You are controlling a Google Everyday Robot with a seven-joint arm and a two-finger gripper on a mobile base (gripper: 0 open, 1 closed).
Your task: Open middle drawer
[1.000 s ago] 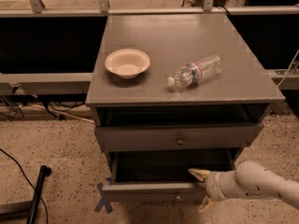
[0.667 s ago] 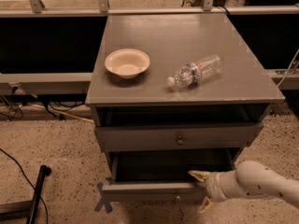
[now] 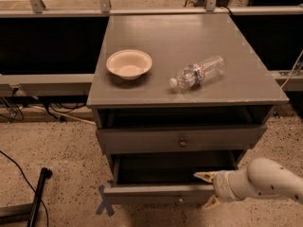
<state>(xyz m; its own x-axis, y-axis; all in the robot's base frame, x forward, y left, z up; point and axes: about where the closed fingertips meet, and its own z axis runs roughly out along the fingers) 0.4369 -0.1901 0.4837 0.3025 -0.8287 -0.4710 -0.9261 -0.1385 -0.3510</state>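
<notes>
The middle drawer is grey and stands pulled out from the cabinet, with its dark interior showing behind the low front panel. My gripper comes in from the lower right on a white arm. It straddles the right part of that front panel. One finger is inside the drawer above the panel's top edge, and the other is in front of and below the panel. The taller-fronted drawer above has a small round knob. The lowest drawer is hidden.
On the grey cabinet top lie a shallow beige bowl and a clear plastic water bottle on its side. A black pole and cables lie on the speckled floor at left. Grey tape marks the floor by the cabinet.
</notes>
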